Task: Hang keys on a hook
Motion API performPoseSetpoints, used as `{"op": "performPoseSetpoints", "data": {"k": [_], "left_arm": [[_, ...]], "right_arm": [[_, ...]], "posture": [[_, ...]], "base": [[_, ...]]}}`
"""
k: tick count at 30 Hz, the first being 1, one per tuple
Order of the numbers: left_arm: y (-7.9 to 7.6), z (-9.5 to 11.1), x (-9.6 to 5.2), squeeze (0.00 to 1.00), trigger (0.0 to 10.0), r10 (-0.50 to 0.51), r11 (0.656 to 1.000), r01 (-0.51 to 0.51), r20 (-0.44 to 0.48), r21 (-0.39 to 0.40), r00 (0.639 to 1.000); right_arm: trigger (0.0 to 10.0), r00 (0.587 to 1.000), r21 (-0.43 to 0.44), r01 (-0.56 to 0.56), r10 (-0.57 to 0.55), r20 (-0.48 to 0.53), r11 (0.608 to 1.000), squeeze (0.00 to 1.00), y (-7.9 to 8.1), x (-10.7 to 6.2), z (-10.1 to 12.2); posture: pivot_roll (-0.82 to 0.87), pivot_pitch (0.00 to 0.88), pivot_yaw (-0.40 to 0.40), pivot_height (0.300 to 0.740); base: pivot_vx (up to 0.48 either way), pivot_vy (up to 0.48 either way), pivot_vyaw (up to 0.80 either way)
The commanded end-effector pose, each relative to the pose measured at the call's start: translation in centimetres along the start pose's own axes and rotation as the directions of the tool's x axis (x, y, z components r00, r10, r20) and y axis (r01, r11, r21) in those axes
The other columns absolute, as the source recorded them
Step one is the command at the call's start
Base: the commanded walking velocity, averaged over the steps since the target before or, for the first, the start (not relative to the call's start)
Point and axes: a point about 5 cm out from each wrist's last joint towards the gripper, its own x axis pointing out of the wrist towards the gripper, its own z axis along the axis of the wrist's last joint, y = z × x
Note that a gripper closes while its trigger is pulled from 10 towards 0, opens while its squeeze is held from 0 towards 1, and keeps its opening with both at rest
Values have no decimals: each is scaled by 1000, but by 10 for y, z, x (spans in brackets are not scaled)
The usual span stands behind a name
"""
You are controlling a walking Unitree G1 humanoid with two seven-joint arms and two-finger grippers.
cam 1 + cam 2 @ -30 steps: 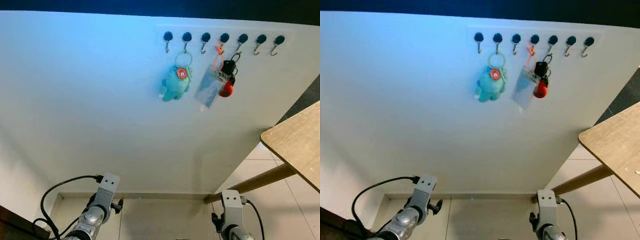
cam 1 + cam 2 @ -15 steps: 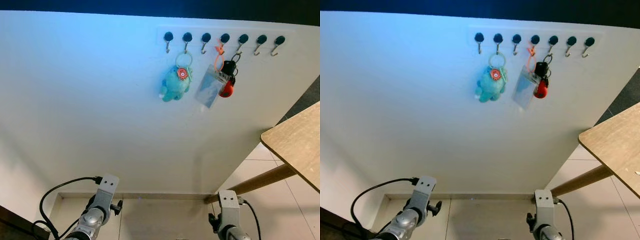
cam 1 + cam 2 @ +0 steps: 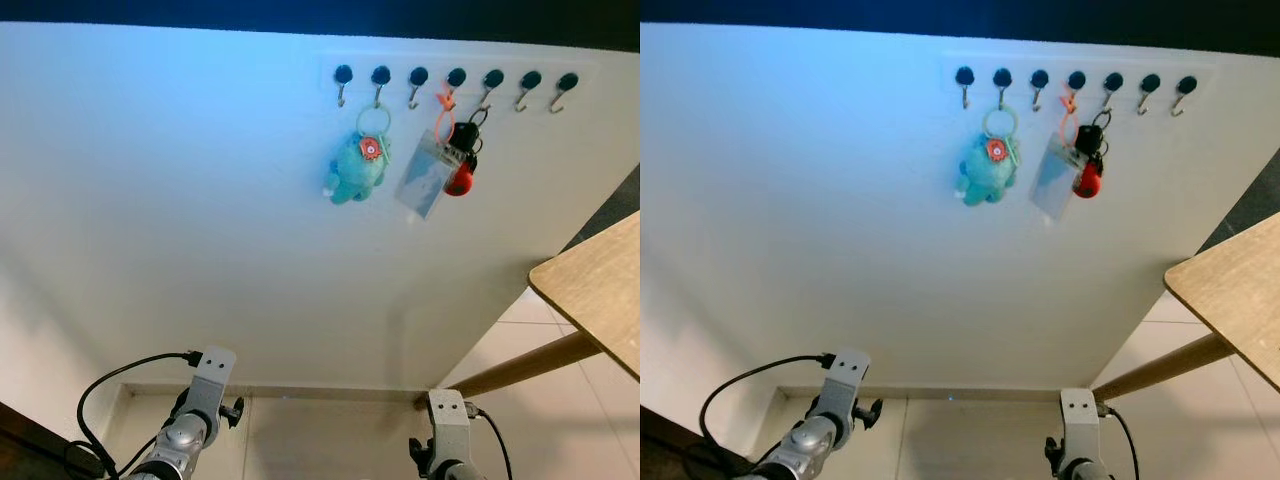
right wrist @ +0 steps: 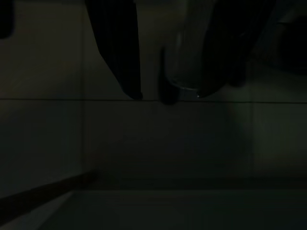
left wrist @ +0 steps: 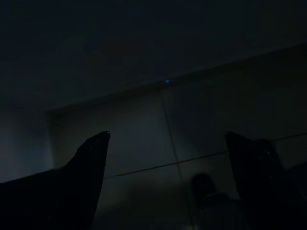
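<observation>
A row of black hooks (image 3: 455, 77) runs along the top of the white wall. A bunch of keys with a red fob (image 3: 462, 168) hangs from the fifth hook. Beside it a clear badge holder (image 3: 424, 178) hangs on an orange loop, and a teal plush keychain (image 3: 356, 168) hangs from the second hook. Both arms hang low at the bottom of the eye views, left arm (image 3: 203, 400) and right arm (image 3: 446, 425). My left gripper (image 5: 168, 139) is open over dark floor tiles. My right gripper (image 4: 169, 96) is open, with a dim shape I cannot identify behind the gap.
A wooden table (image 3: 600, 290) with a slanted leg (image 3: 520, 368) stands at the right, next to the wall's edge. Pale floor tiles (image 3: 330, 440) lie below the wall. A dark furniture corner (image 3: 20, 440) sits at the lower left.
The whole picture has shifted a little to the right, so the camera has turned. My right arm sits slightly lower and further left in view. The hanging things are unchanged.
</observation>
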Motion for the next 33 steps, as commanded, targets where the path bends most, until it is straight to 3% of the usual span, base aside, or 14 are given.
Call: {"op": "performPoseSetpoints", "data": {"k": [1,8,16,24,33], "left_arm": [[4,-6,-1,0,10000,-5,999,6,-33,31,999],[-3,3,1,0,10000,-23,999,24,-10,37,1000],[-7,-1,1,0,10000,-25,999,26,-15,25,1000],[-14,-13,-3,0,10000,-21,1000,20,-28,-16,999],[-14,-11,-3,0,10000,-16,999,16,11,-37,1000]], "right_arm": [[10000,1000,27,20,-20,9,999,0,-4,-2,-2],[10000,1000,2,23,-23,-17,1000,0,-13,-6,-13],[10000,1000,-23,18,-18,-1,1000,0,-17,-4,-5],[10000,998,-81,-6,11,64,997,0,-17,1,19],[10000,999,-85,-8,11,40,996,0,-12,1,13]], "posture": [[3,16,19,740],[20,2,7,740],[17,3,-31,740],[31,5,-71,740],[26,5,-50,740]], "base": [[0,0,0],[0,0,0],[0,0,0],[0,0,0],[0,0,0]]}}
